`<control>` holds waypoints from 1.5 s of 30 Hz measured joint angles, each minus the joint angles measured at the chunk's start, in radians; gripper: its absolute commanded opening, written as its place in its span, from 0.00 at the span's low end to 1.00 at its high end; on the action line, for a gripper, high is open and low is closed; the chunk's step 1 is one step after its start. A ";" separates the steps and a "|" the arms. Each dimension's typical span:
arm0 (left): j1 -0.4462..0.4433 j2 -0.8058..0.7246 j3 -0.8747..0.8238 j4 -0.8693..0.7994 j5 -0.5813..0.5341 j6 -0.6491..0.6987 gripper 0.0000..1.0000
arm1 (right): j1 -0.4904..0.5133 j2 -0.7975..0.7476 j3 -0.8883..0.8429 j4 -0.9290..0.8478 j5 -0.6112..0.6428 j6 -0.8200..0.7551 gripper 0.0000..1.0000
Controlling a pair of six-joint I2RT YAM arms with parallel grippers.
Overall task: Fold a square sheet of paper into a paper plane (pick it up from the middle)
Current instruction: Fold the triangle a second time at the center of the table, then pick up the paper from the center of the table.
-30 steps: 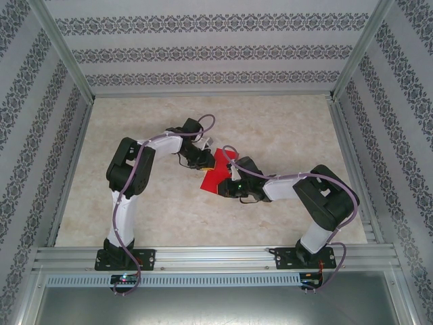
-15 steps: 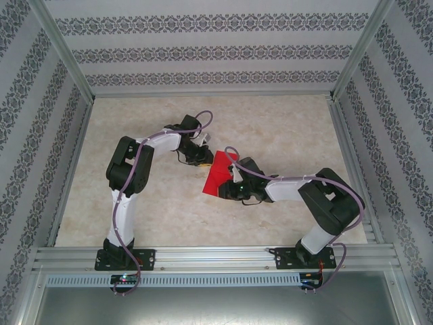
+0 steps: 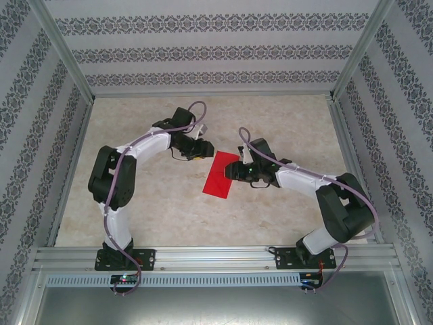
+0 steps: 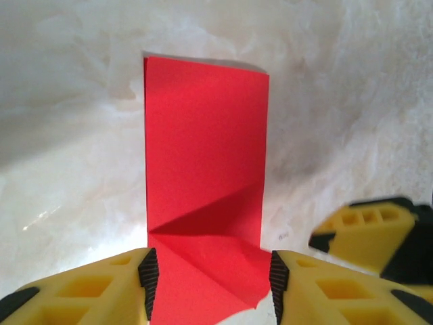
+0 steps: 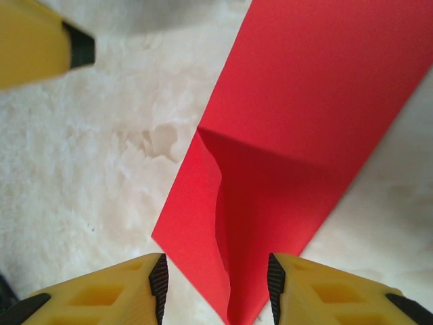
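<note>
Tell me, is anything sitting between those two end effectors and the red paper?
Nothing visible does. The folded red paper lies flat on the marbled table, and the left end effector and right end effector each stand open near the paper.

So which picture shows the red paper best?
The left wrist view: the red paper lies close and nearly whole, a narrow folded strip with a diagonal crease at its near end. The top external view shows it too, but small. The right wrist view cuts off its far end, showing one lifted flap.
</note>
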 measured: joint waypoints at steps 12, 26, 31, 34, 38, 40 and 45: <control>0.000 -0.102 -0.171 0.055 0.006 -0.028 0.64 | 0.012 0.188 0.126 -0.044 -0.034 -0.084 0.41; 0.044 -0.198 -0.317 0.210 0.073 -0.111 0.65 | 0.034 0.233 0.119 0.046 -0.183 -0.030 0.05; 0.078 -0.243 -0.399 0.353 0.123 -0.203 0.70 | 0.002 0.165 0.102 0.105 -0.275 0.014 0.04; 0.083 -0.274 -0.436 0.444 0.142 -0.266 0.73 | -0.012 0.122 0.096 0.147 -0.330 0.044 0.04; 0.083 -0.329 -0.477 0.565 0.166 -0.350 0.73 | -0.025 0.079 0.078 0.226 -0.389 0.101 0.04; 0.083 -0.342 -0.484 0.631 0.181 -0.397 0.72 | -0.031 0.065 0.072 0.265 -0.414 0.132 0.04; 0.083 -0.341 -0.488 0.743 0.222 -0.498 0.72 | -0.037 0.055 0.067 0.360 -0.461 0.206 0.04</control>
